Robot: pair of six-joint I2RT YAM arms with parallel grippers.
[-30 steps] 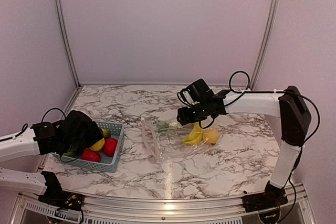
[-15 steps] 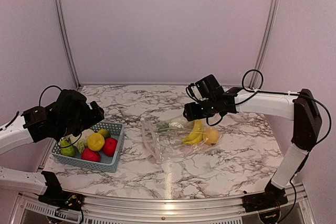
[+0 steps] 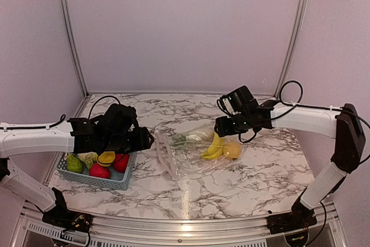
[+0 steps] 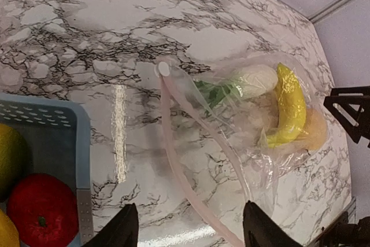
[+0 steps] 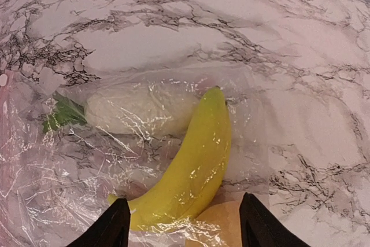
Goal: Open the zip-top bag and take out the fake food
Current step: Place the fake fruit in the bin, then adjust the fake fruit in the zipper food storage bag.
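Jaws spread, left gripper (image 4: 188, 231) and right gripper (image 5: 182, 224) flank zip-top bag (image 3: 186, 155).

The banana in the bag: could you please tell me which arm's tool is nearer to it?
Right. The right tool hovers just above the banana; the left tool is at the other end of the bag, by the basket.

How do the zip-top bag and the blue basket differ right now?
The zip-top bag is clear and crinkled; the basket is light blue and perforated. The bag lies flat mid-table; the basket stands upright at the left. The bag holds a banana and a white leafy vegetable; the basket a red apple and green pear. Both are part-filled.
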